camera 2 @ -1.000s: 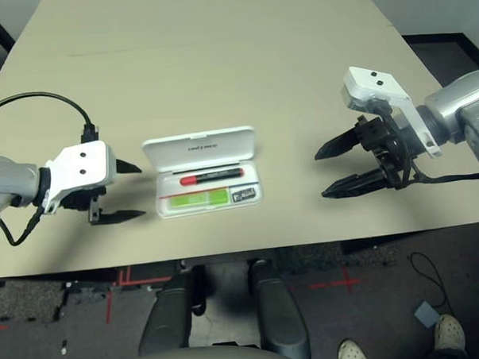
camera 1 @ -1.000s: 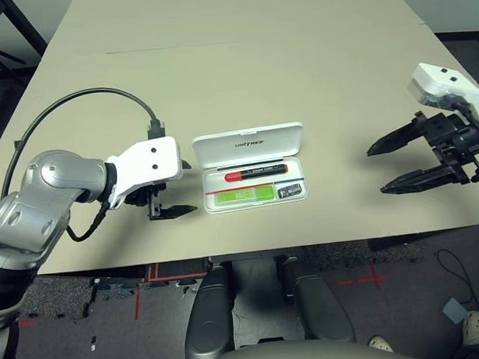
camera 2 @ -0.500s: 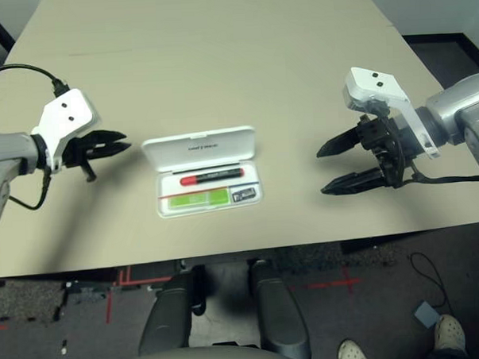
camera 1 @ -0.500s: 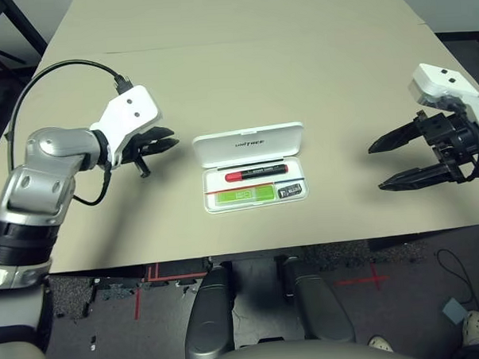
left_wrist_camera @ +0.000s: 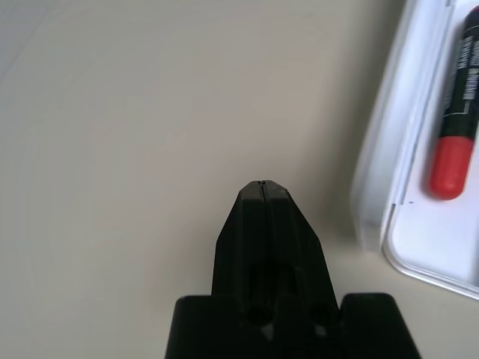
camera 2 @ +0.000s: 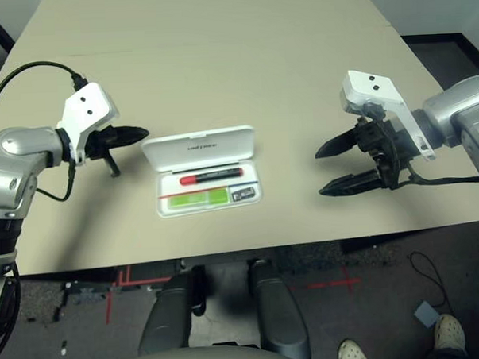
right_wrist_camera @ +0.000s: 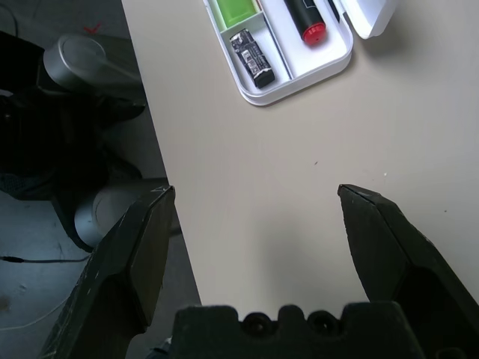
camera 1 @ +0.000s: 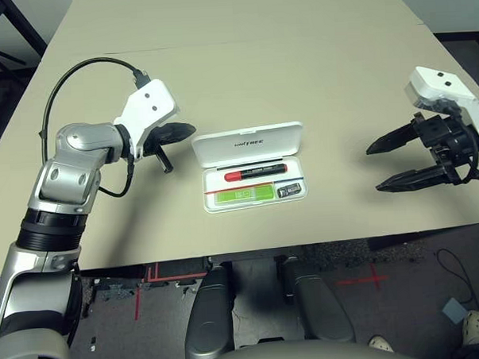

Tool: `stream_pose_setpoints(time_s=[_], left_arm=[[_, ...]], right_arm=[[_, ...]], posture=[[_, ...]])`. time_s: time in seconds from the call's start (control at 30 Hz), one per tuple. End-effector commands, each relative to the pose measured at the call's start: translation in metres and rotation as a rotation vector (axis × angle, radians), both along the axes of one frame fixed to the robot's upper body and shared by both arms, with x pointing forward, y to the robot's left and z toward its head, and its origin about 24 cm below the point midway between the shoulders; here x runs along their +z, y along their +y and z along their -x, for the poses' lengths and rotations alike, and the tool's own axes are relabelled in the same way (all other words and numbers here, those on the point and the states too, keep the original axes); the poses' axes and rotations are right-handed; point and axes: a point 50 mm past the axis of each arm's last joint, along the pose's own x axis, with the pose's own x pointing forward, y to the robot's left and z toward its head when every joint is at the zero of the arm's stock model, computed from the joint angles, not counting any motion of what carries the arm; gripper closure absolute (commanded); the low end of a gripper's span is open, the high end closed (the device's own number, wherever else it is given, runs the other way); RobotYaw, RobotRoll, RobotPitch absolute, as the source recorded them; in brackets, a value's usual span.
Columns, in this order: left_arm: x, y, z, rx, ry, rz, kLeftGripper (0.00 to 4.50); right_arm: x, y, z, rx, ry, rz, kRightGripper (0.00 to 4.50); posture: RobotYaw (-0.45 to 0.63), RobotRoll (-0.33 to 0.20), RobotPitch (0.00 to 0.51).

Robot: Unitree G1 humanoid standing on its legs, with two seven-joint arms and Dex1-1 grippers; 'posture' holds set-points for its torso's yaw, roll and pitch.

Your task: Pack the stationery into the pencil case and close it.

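Observation:
The white pencil case [camera 1: 248, 145] lies open at the table's middle, lid tilted up behind the tray. In the tray rest a red-and-black marker [camera 1: 255, 173], a lime-green stick [camera 1: 244, 196] and a small dark piece [camera 1: 290, 191]. My left gripper [camera 1: 186, 132] is shut on nothing, its tip just left of the lid's left end and a little apart from it. The left wrist view shows the shut fingertips [left_wrist_camera: 262, 188] beside the case's edge [left_wrist_camera: 389, 149] and the marker [left_wrist_camera: 455, 112]. Far to the right, my right gripper [camera 1: 374, 169] stands open and points toward the case [right_wrist_camera: 329, 63].
The beige table [camera 1: 242, 68] stretches far behind the case. A black cable [camera 1: 68, 84] loops over my left forearm. The table's front edge runs close below the case, with floor and red tape marks [camera 1: 371, 281] beyond it.
My left gripper has shut and swung from the case's front left up and back to the lid's left end. The right gripper has barely moved.

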Motion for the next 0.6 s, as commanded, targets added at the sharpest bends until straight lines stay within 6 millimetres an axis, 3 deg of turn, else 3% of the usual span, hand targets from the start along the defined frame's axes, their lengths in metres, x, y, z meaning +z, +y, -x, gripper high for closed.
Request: stream_pose_setpoints(time_s=[0.03,0.6], left_arm=[[-0.005,-0.014,0.008,-0.095,0.029,-0.001,4.47],[-0.032,-0.043,0.040,-0.285,0.158,-0.036,4.47]], right_arm=[[0.002,0.001,0.000,0.004,-0.023,0.013,0.00],[-0.004,0.003,-0.004,0.019,-0.031,0.038,0.00]], posture=[[0.02,0.000,0.214],[0.03,0.000,0.205]])
